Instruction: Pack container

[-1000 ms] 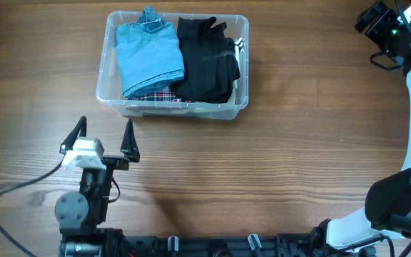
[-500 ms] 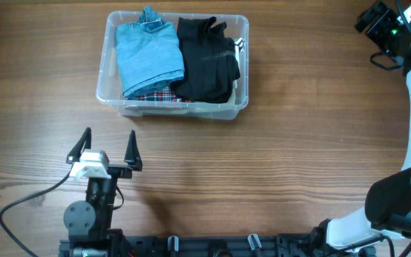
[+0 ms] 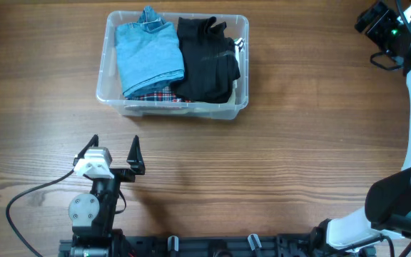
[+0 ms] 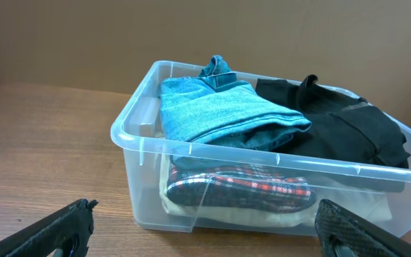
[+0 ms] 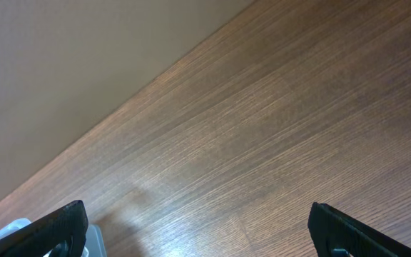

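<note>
- The container (image 3: 177,109), a clear plastic bin with rounded corners and a rim lip, is seen on the far left part of the tabletop (image 3: 284,157), with its long side facing the arms.
- It is filled with folded clothing: a light blue garment (image 3: 148,56) is laid in the left half and a black garment (image 3: 207,63) in the right half, the two touching along the middle.
- A red-and-dark plaid cloth (image 3: 155,93) is seen under the blue garment. In the left wrist view it is pressed against the front wall, with a pale cloth (image 4: 227,216) beneath it.
- A small white patch with dark marks (image 3: 238,45) is seen at the right end of the bin beside the black garment; any writing on it is too small to be read.
- The left hand (image 3: 114,143) is held over the bare tabletop on the near side of the container, well apart from it. Its fingers (image 4: 56,230) are spread wide and nothing is gripped.
- A black cable (image 3: 27,198) is trailed from the left arm across the near left of the tabletop.
- The right hand (image 5: 198,227) is held at the far right edge of the tabletop, well apart from the container. Its fingers are spread wide over bare wood and nothing is held.
</note>
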Available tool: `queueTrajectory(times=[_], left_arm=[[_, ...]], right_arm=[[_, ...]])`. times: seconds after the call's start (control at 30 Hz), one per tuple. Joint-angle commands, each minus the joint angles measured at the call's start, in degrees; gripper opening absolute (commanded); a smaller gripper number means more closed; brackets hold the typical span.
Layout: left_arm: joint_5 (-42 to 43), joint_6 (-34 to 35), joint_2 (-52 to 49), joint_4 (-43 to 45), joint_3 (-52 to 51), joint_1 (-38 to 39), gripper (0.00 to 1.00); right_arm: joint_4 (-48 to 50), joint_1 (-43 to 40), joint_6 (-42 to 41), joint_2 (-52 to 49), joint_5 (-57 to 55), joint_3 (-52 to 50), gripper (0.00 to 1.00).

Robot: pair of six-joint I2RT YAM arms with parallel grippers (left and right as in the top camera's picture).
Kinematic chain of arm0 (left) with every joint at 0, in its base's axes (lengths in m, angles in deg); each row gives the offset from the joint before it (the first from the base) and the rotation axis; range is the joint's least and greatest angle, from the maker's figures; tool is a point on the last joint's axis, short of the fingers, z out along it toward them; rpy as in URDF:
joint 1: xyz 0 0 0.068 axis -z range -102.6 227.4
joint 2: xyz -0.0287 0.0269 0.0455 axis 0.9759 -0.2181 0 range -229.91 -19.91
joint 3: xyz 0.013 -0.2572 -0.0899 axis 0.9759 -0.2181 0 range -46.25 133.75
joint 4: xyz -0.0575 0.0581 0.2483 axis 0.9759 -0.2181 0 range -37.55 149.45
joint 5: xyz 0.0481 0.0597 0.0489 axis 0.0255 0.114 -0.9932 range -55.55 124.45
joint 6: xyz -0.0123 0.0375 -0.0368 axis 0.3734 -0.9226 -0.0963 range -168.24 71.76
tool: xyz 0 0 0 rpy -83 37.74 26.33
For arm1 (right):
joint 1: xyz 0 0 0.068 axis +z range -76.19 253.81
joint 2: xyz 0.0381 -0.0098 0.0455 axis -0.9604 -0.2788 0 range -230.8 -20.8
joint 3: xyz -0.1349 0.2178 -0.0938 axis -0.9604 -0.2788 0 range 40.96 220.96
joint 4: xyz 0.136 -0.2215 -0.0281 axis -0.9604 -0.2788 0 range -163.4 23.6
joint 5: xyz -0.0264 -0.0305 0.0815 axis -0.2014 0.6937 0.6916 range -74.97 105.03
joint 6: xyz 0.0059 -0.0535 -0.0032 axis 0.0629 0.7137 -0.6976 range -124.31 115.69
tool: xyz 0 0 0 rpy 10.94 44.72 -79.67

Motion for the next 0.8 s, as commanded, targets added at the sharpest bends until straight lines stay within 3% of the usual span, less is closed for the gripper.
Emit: queueTrajectory(times=[0.0,0.77], left_arm=[[0.7,1.2,0.6,-0.3,-0.3,-0.4,1.00],[0.6,1.2,0.6,-0.3,-0.2,-0.4,1.00]], right_arm=[[0.1,0.2,-0.8,-0.5,-0.6,0.6,1.00],[0.1,0.2,-0.8,0.2,-0.5,0.6,1.00]])
